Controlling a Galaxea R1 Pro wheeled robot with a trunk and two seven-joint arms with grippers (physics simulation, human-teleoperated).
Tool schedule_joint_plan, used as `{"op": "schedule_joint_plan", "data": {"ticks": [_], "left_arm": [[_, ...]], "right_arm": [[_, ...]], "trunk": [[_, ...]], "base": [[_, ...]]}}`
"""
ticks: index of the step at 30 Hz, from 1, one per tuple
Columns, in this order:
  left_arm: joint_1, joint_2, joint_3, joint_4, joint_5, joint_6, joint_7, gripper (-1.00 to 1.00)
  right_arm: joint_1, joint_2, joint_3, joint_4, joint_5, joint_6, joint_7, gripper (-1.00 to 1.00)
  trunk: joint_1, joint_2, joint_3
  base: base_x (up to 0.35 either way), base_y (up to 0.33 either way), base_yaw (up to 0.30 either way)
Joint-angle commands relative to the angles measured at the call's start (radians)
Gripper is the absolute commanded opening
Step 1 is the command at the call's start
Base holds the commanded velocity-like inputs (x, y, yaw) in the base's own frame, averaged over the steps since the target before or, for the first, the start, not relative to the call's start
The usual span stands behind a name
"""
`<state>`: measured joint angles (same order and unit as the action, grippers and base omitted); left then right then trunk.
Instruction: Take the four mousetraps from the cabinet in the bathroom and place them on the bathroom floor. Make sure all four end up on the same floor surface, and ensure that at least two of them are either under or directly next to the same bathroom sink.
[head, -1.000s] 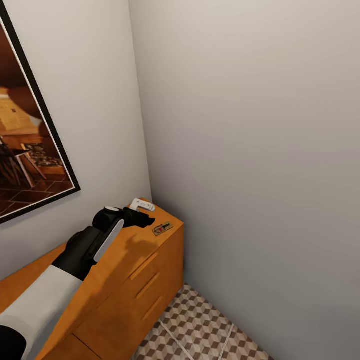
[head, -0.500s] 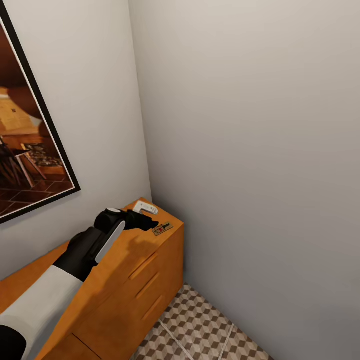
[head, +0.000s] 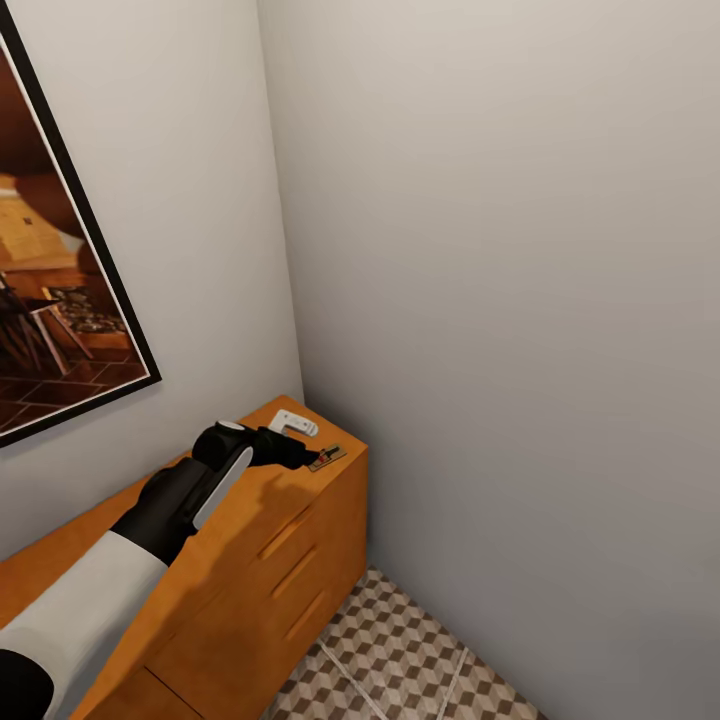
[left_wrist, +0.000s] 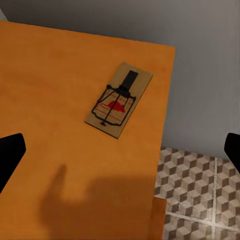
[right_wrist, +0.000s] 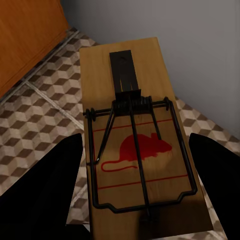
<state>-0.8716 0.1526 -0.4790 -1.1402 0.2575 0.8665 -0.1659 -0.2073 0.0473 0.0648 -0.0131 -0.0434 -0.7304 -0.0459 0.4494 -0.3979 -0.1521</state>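
One mousetrap (head: 326, 458), a small tan board with dark wire and a red mouse print, lies at the far end of the orange cabinet (head: 250, 560) top, by the corner of the walls. My left gripper (head: 300, 458) hovers just short of it. In the left wrist view that mousetrap (left_wrist: 119, 100) lies flat ahead of the open left gripper (left_wrist: 120, 152), whose fingertips (left_wrist: 10, 155) stand wide apart. A second mousetrap (right_wrist: 134, 145) is held in my right gripper (right_wrist: 132, 175), above the bathroom floor (right_wrist: 40, 115).
A small white part of my left gripper shows above the cabinet top near the wall. Grey walls close in behind and to the right of the cabinet. A framed picture (head: 60, 290) hangs on the left. Patterned floor tiles (head: 400, 660) show below the cabinet drawers (head: 290, 575).
My left arm has reached forward along the cabinet top, bringing its gripper close to the mousetrap at the far end. The mousetrap has not moved.
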Motion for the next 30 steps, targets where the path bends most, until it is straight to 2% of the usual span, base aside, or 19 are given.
{"op": "schedule_joint_plan", "data": {"ticks": [1,15,22,30], "left_arm": [[-0.001,0.001,-0.002,0.000,-0.001,0.003,-0.003,1.00],[-0.001,0.001,-0.005,0.006,-0.001,0.003,-0.003,1.00],[-0.001,0.001,-0.034,0.007,-0.001,0.003,-0.003,1.00],[-0.001,0.001,-0.040,0.007,-0.001,0.003,-0.003,1.00]], "right_arm": [[-0.001,0.000,0.007,0.001,-0.004,-0.003,-0.005,-1.00],[0.000,0.000,0.007,0.001,-0.004,-0.003,-0.004,-1.00],[0.000,0.000,0.007,0.001,-0.004,-0.003,-0.004,-1.00],[-0.001,0.000,0.007,0.001,-0.004,-0.003,-0.004,-1.00]], "trunk": [[0.001,-0.002,-0.002],[0.001,-0.002,-0.011],[0.001,-0.002,-0.015],[0.001,-0.002,-0.017]], "base": [[0.000,0.000,0.000],[0.000,0.000,0.000],[0.000,0.000,0.000],[0.000,0.000,0.000]]}}
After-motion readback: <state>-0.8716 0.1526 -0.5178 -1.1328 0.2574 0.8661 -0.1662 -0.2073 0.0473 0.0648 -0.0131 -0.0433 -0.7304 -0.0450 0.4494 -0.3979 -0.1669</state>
